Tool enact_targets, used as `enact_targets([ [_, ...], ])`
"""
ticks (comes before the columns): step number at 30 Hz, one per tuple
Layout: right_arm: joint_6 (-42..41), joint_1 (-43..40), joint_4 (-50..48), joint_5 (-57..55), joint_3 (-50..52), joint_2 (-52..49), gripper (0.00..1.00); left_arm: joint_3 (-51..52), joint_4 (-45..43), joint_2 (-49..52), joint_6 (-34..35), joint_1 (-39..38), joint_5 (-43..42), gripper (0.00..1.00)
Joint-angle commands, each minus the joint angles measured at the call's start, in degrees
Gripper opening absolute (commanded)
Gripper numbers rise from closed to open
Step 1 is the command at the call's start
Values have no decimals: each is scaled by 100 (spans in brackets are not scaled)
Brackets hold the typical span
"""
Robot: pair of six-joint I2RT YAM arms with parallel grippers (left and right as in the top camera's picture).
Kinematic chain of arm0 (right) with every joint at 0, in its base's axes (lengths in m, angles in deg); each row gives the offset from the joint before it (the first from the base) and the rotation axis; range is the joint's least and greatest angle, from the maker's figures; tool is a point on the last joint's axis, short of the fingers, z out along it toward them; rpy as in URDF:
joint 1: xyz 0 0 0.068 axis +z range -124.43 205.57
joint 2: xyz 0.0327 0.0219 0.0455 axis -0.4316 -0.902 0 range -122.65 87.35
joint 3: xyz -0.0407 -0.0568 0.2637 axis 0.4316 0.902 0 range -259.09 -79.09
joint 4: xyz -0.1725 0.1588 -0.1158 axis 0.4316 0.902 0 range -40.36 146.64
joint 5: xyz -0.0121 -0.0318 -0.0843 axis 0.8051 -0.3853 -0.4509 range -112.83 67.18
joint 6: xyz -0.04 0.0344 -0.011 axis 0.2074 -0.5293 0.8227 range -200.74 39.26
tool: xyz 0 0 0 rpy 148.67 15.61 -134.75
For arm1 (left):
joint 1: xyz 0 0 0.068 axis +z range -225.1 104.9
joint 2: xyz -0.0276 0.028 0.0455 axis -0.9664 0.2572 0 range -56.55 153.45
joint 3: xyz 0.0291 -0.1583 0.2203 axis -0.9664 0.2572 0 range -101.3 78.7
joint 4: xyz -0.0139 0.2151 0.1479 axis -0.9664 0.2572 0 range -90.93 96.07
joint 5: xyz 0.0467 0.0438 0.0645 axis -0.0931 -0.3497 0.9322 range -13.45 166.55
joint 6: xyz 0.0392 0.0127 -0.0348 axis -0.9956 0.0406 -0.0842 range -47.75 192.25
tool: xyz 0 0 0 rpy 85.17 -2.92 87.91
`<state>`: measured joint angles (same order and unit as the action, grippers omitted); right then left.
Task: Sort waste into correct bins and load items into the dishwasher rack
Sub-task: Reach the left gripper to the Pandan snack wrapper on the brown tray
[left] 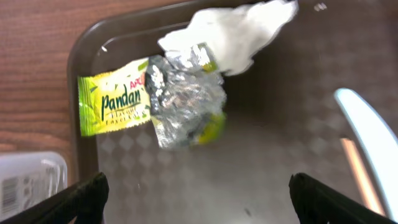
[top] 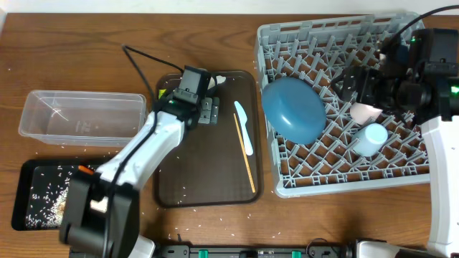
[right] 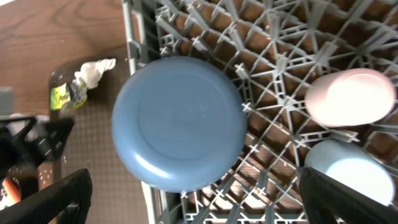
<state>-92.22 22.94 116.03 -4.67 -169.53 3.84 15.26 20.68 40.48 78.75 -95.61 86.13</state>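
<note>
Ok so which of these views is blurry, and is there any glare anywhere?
Left wrist view: the wrapper is fairly sharp and its foil glints, but the knife at the right edge is soft and the napkin looks washed out. Right wrist view: the pink cup is nearly blown out; the plate carries a mild sheen. Overhead view: evenly lit, no strong glare.

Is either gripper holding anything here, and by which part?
Nothing is held. The left gripper hangs open short of the crumpled wrapper on the brown tray; the right gripper hangs open over the blue plate in the rack.
</note>
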Motion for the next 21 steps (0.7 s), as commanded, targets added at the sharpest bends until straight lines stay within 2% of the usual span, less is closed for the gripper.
enact_targets([
  [1, 85, 116, 24, 9, 92, 101, 99, -11, -326, 315, -199, 175, 348, 91],
  [4, 85, 120, 24, 7, 177, 98, 99, -11, -656, 581, -203, 315, 310, 83],
  [8, 87, 118, 33, -20, 216, 98, 99, -11, -758, 785, -201, 413, 262, 66],
  [11, 85, 118, 24, -66, 216, 98, 99, -11, -765, 855, -203, 417, -37, 62],
  [12, 85, 120, 22, -81, 216, 98, 99, -11, -767, 855, -203, 415, -179, 58],
  [14, 85, 120, 24, -81, 216, 98, 99, -11, -758, 846, -201, 415, -343, 39],
  [16, 87, 120, 31, -81, 216, 98, 98, -11, -704, 804, -201, 415, -337, 15],
  [17, 87, 120, 44, -81, 216, 98, 98, -13, -664, 772, -199, 415, -339, 8],
  [21, 87, 116, 74, -107, 216, 98, 98, -13, -341, 426, -164, 417, -337, 6],
])
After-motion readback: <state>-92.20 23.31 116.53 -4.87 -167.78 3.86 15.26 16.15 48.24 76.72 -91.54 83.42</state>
